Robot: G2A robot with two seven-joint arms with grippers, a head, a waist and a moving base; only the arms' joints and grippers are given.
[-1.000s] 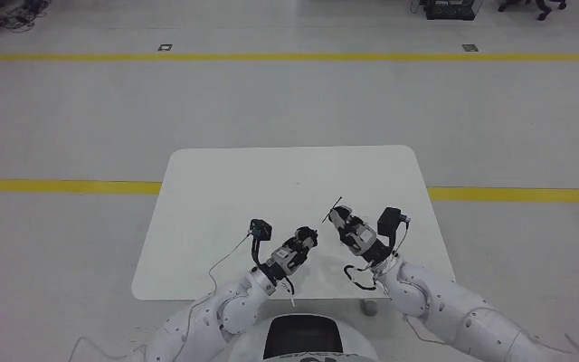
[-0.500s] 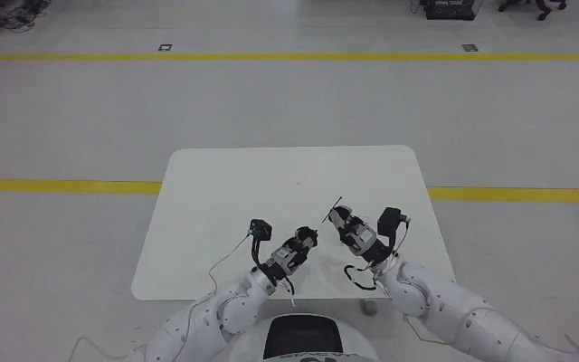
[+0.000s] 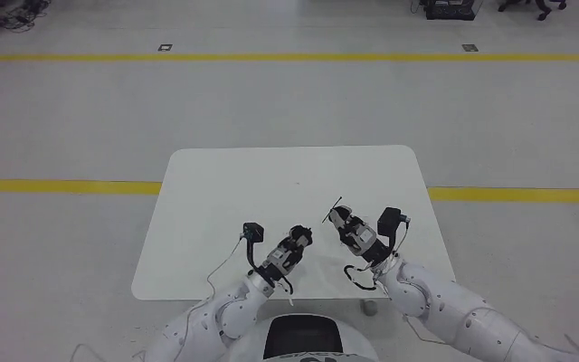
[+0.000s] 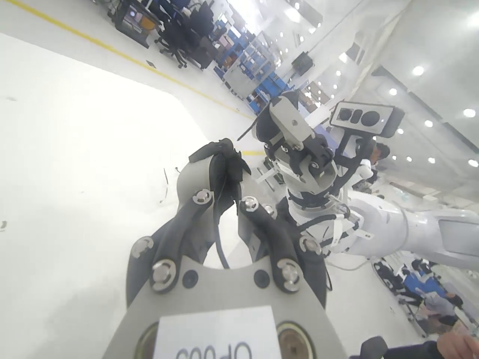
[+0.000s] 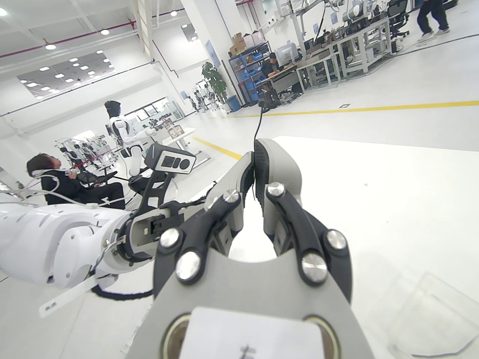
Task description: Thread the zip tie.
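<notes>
— While both arms sit over the near part of the table, what is the left gripper doing?
— Its fingers are pressed together at the tips; crumpled black material sits on one tip; a thin black strand runs back between the fingers toward the palm, and I cannot tell what it is or whether it is pinched.
— And the right gripper?
— It is near the left one with a gap between them, not touching; its fingers are clamped on the zip tie; the black strap passes between the pads and sticks out past the fingertips, its free end in the air above the table and touching nothing; a short length shows behind the pads, toward the palm.
— How does it look from above?
— A thin slanted dark line at the right gripper's fingertips, over the white tabletop.
— And farther out?
— The white table with rounded corners stretches on past both grippers; beyond it lies pale floor; one yellow line meets the table's sides, and another yellow stripe runs farther off.
</notes>
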